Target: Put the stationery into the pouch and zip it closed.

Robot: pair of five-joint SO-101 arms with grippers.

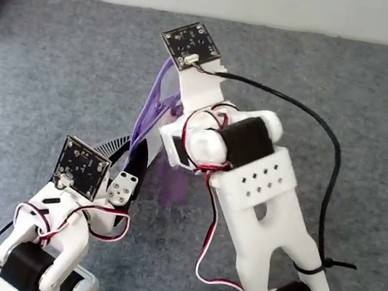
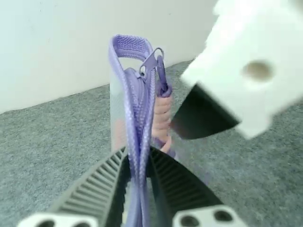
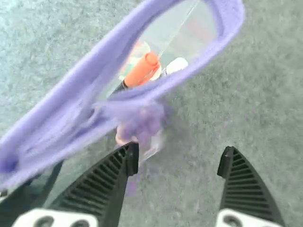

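— What is the pouch (image 2: 135,94) made of?
— Purple woven cloth along the edges and zip tape, matt and finely ribbed. The walls are clear, faintly glossy plastic. The zip pull (image 2: 153,60) looks like shiny metal.
— And the desk (image 1: 350,89)?
— Grey felt-like cloth, rough and matt.
— The arms?
— The left pincer (image 2: 138,153) and right pincer (image 3: 180,150) have dark, ribbed, matt plastic fingers on smooth white plastic. The orange pen (image 3: 142,70) is smooth plastic.
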